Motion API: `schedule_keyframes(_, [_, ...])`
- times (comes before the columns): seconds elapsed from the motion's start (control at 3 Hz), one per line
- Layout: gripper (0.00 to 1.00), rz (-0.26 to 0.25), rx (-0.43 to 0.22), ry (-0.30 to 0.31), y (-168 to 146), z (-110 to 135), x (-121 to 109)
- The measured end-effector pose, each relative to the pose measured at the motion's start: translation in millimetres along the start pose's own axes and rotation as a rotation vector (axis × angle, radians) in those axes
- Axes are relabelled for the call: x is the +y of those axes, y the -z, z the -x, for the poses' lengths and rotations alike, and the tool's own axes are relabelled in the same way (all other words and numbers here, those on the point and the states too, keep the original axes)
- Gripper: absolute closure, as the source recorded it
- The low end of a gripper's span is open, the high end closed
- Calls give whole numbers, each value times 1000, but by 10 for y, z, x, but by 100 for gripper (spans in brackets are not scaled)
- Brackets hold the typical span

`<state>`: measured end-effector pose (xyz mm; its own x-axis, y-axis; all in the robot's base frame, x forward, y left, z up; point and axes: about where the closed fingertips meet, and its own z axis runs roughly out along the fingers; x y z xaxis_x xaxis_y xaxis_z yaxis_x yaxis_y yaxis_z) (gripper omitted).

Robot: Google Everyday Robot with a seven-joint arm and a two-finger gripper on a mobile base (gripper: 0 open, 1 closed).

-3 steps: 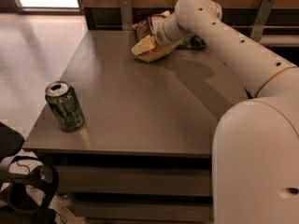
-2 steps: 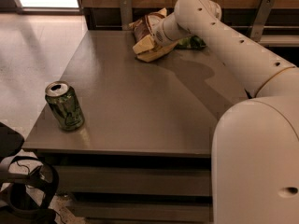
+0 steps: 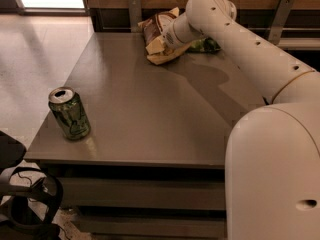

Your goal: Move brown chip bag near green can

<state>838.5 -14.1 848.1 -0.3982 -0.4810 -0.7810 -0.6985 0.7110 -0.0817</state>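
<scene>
The brown chip bag (image 3: 156,33) lies at the far edge of the desk (image 3: 150,109), in the upper middle of the frame, close to the wooden wall behind. Its dark brown front with a white panel faces up and left, and its tan-yellow edges spread toward the lower right. The end effector (image 3: 169,38) is at the bag's right side, touching or all but touching it, at the end of the white arm (image 3: 240,39) that reaches in from the lower right of the frame. The arm's wrist covers it; it is closed, but I cannot tell whether it is clamped on the bag.

The green can (image 3: 69,113) stands upright near the desk's front left corner, in the left middle of the frame, well apart from the bag. It has dark swirly markings and a silver top. The printing on bag and can cannot be read.

A green snack bag (image 3: 206,45) shows just beyond the arm, to the right of the brown bag.
</scene>
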Motion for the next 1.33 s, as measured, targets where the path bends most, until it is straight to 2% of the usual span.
schedule_keyframes(1.33, [100,0,0,0,1,2,1])
